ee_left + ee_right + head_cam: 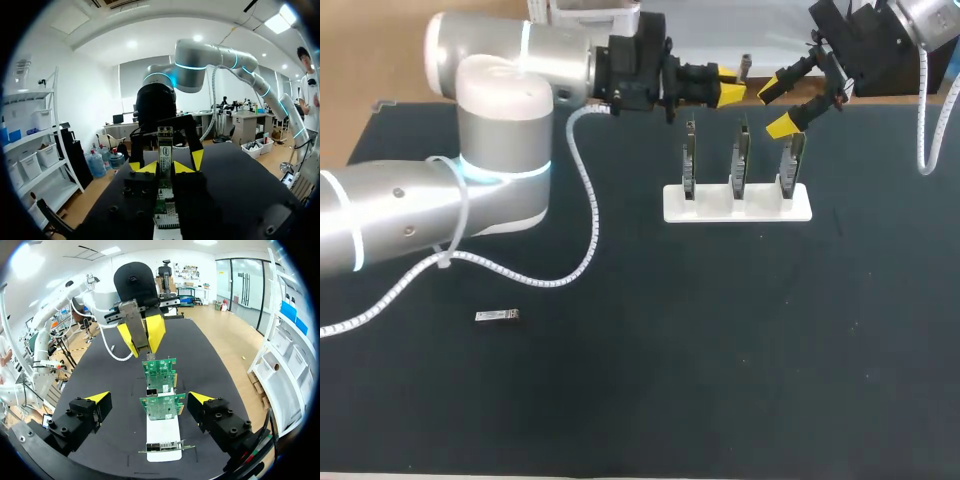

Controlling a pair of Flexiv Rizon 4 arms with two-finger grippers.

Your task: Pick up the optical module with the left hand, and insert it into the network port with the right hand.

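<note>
My left gripper [730, 94] hovers behind the card stand, shut on a small silver optical module [138, 325]. In the left wrist view the module [165, 145] sticks out between my own yellow tips. My right gripper [775, 108] is open and faces the left one above the rightmost card. Its spread fingertips [197, 159] are still short of the module. A white stand [737, 204] holds three upright green network cards [741, 155]. In the right wrist view my right gripper [150, 399] straddles the row of cards [161, 371] from above, with the left gripper [141, 340] beyond them.
A second small silver module [497, 316] lies flat on the black tabletop at the front left. A white corrugated cable [588, 200] from my left arm droops onto the table left of the stand. Open tabletop lies in front of the stand.
</note>
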